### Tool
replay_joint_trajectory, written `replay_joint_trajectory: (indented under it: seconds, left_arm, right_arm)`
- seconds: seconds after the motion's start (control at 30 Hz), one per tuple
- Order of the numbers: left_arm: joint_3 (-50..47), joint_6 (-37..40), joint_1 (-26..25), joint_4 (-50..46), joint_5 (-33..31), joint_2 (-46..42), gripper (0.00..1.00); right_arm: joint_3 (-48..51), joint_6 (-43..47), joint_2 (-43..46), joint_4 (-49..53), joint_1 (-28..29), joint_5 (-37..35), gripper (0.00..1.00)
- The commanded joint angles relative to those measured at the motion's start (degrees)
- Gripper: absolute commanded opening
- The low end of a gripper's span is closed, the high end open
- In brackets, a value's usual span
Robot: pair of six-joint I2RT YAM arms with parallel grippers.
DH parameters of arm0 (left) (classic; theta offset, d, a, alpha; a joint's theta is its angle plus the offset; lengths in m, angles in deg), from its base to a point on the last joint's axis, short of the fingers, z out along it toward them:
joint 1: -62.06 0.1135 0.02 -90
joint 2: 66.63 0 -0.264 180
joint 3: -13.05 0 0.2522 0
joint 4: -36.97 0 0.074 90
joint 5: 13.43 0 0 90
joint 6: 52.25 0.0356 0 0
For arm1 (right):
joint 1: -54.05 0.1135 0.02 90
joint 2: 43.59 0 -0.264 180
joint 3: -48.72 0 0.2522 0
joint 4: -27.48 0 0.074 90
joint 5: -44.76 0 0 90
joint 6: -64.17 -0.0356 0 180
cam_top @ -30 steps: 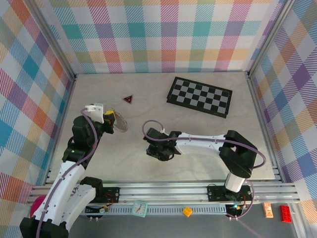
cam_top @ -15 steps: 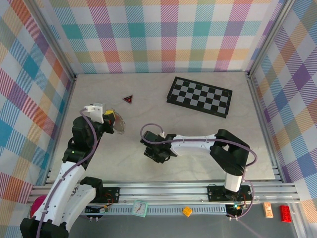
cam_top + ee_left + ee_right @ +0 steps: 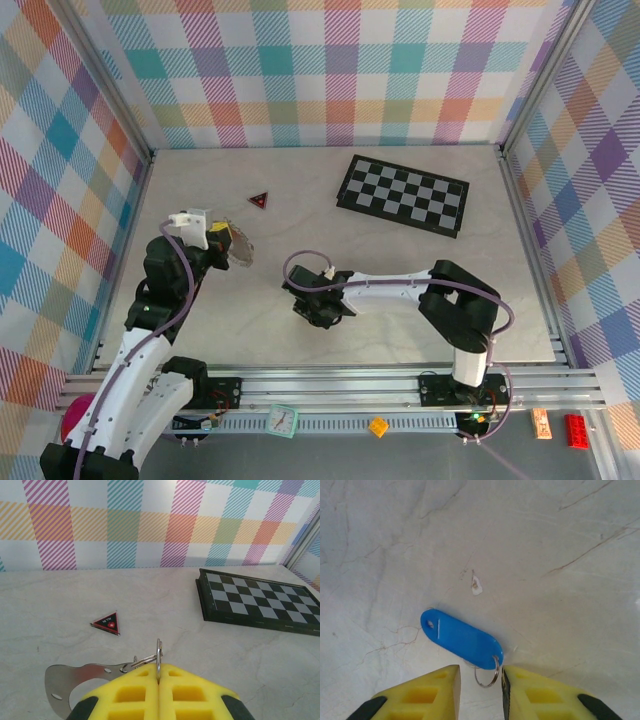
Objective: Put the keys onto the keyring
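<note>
Left gripper (image 3: 159, 670): I pinch tight on the keyring (image 3: 158, 652); its thin ring stands upright between my pads.
Right gripper (image 3: 480, 675): my jaws are narrow, either side of the small ring on the blue key (image 3: 462, 640).
Blue key: flat on the table (image 3: 560, 555), just ahead of my right fingertips.

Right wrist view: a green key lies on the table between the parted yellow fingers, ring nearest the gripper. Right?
No: the right wrist view shows the key is blue, not green. It does lie on the table between the right gripper's parted fingers, ring nearest the gripper.
</note>
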Motion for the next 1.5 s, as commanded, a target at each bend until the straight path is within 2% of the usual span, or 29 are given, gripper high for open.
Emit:
replay_joint_trajectory:
  seconds: [0.0,0.47,0.63,0.73,0.9,1.03,1.17,1.3,1.47]
  left_arm:
    - [0.0,-0.6,0.6,2.8,0.2,-1.1,0.00]
    - [0.3,-0.3,0.6,2.1,0.1,-1.2,0.00]
    - [0.6,0.1,0.6,1.6,0.2,-1.2,0.00]
    - [1.2,0.5,0.6,0.9,0.4,-1.0,0.00]
    - [2.5,1.5,0.5,-1.5,1.5,-0.7,0.00]
    - [2.6,2.6,0.0,-3.0,4.3,-1.2,0.00]
    - [2.6,3.9,-1.7,-3.3,8.6,-0.8,0.00]
    - [3.8,6.9,-6.0,-4.3,14.5,2.0,0.00]
    - [7.6,14.9,-13.7,-10.7,16.7,7.2,0.00]
  right_arm:
    - [-0.7,-1.7,-1.2,1.1,0.2,-1.3,0.26]
    - [-0.3,0.4,0.1,1.7,0.0,-2.2,0.03]
    - [0.0,5.2,3.4,4.5,0.0,-3.2,0.00]
    - [0.8,12.0,6.5,6.1,-0.2,-3.3,0.00]
    - [1.2,32.7,11.4,9.4,-0.5,-1.4,0.00]
    - [4.0,45.7,15.9,11.3,-0.8,-0.9,0.00]
    - [5.8,57.6,18.6,13.1,-2.7,4.1,0.00]
    - [5.6,66.4,18.4,17.1,-6.5,12.0,0.00]
    - [8.2,71.0,20.5,17.1,-11.8,18.9,0.00]
